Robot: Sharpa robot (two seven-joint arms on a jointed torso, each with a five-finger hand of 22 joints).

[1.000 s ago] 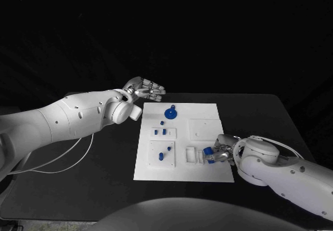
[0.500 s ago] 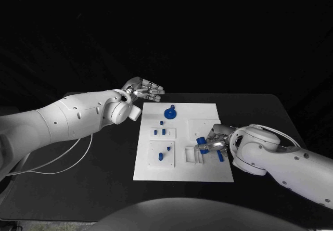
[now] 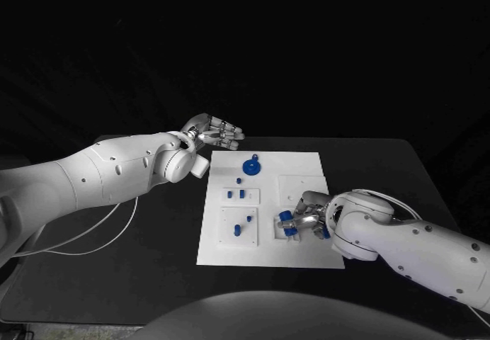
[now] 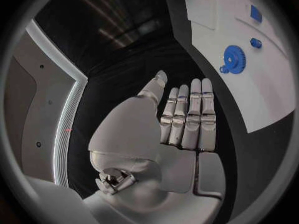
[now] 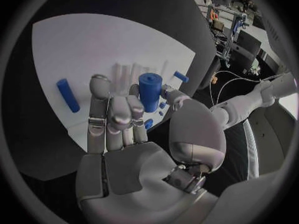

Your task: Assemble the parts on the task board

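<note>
From the head camera, the white task board (image 3: 268, 205) lies in the middle of the black desk (image 3: 153, 248). The job looks partly done. A blue gear (image 3: 251, 167) sits near the far end of the board. Small blue pieces sit in two square holders on the board's left side, one holder (image 3: 241, 195) farther off and one (image 3: 240, 227) closer. The right robot hand (image 3: 304, 219) is over the small holder (image 3: 286, 228) near the board's right side and pinches a blue peg (image 3: 289, 226). I think that peg still has to go in. The left robot hand (image 3: 212, 132) waits off the board's far left corner.

From the left wrist camera, the left robot hand (image 4: 177, 127) is open and flat with nothing in it. The gear (image 4: 234, 59) lies on the board well apart from it.

From the right wrist camera, the right robot hand (image 5: 127, 117) holds the fat blue peg (image 5: 149, 91) between thumb and fingers. A loose blue stick (image 5: 68, 95) still lies flat on the board (image 5: 93, 45), so more work is left.
</note>
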